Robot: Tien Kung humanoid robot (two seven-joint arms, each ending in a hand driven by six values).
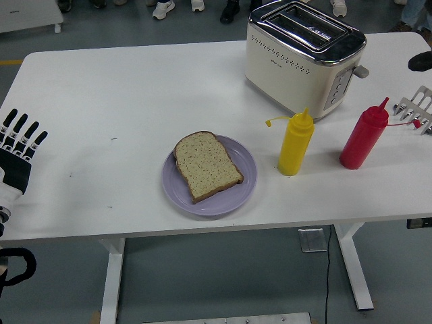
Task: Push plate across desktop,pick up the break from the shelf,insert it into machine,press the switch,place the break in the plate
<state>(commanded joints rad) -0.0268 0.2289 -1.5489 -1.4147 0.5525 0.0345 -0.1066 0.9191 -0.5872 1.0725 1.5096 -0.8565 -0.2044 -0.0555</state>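
bread slice [207, 166]: flat on purple plate [241, 192], front-left of toaster [302, 55]
left hand [17, 156]: far left of plate, at table [121, 108] edge, fingers spread, holding nothing
right hand [421, 61]: dark tip right of toaster, finger state unclear
yellow bottle [295, 144]: just right of plate
red bottle [363, 138]: right of yellow bottle
rack [416, 106]: right of red bottle

Lab: white table [135, 101], grey floor, onlookers' shoes [163, 8].

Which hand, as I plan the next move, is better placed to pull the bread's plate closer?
Probably left. The left hand rests open at the left edge, bare table between it and the purple plate; the right hand barely shows at the far right, beyond the yellow bottle and red bottle.
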